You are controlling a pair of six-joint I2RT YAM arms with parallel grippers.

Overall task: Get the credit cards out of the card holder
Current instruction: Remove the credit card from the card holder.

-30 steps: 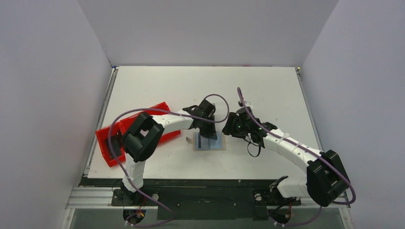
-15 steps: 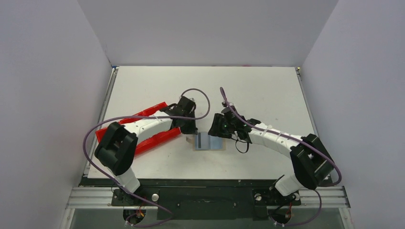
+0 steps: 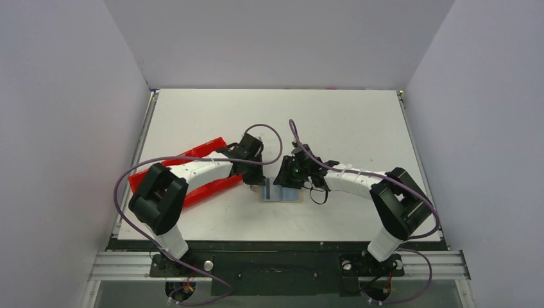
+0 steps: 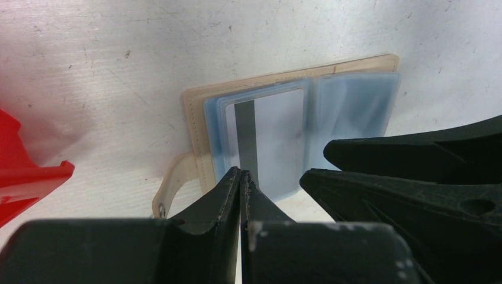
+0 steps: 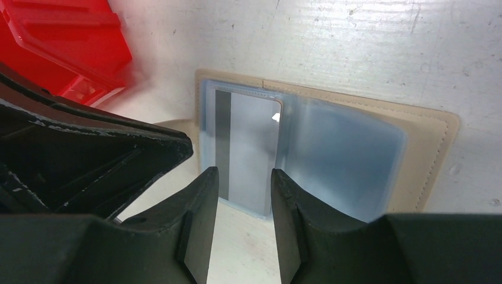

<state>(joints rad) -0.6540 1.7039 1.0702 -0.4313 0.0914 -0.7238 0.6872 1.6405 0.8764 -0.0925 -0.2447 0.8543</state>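
Where the holder lies open on the tabletop, I log one card in its sleeve nearest the tray. Right end effector: fingers spread, straddling the card's near edge. Left end effector: fingers pressed together, empty, tip over that same edge.

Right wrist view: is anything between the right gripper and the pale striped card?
Only the clear bluish sleeve of the open beige card holder covers the pale striped card; the shut left gripper sits beside, not between.
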